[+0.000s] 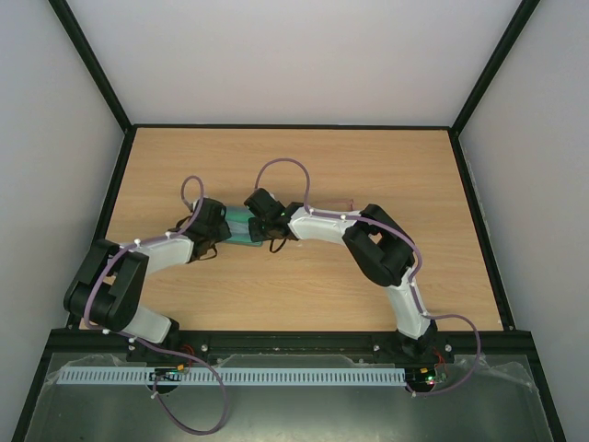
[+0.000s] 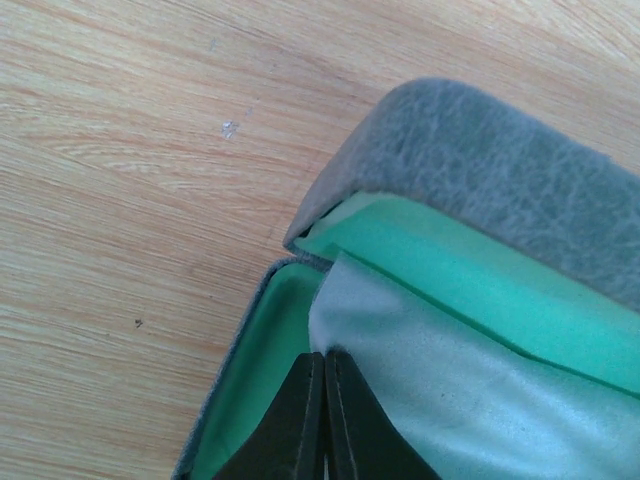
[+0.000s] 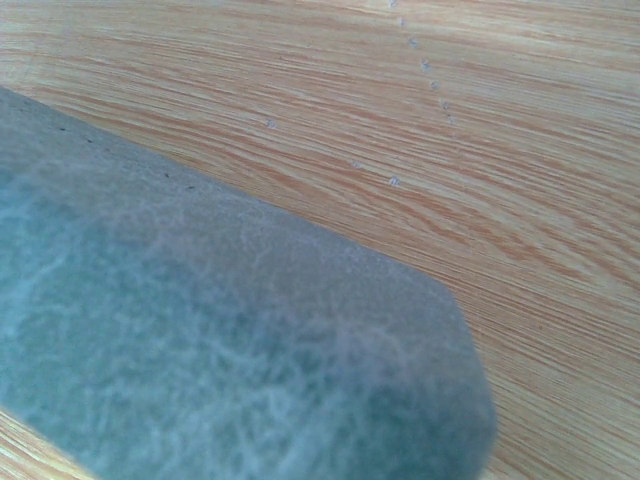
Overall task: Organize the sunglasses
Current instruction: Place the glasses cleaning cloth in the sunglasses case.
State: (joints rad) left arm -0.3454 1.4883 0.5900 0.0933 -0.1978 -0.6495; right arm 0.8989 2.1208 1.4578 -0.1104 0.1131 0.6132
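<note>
The grey-blue case (image 1: 241, 228) lies open at mid-table, and both grippers are at it. In the left wrist view its green lining (image 2: 255, 350) and raised lid (image 2: 480, 160) show, with the blue-grey cloth (image 2: 450, 390) lying inside. My left gripper (image 2: 326, 356) is shut at the cloth's left edge, inside the case. My right gripper (image 1: 265, 224) is at the case's right end. Its wrist view is filled only at the lower left by the lid's grey outside (image 3: 200, 340), and its fingers are hidden. A faint pinkish shape, apparently the sunglasses (image 1: 339, 204), lies just behind the right forearm.
The wooden table (image 1: 294, 166) is bounded by a black frame with white walls on three sides. A white slotted rail (image 1: 230, 376) runs along the near edge between the arm bases.
</note>
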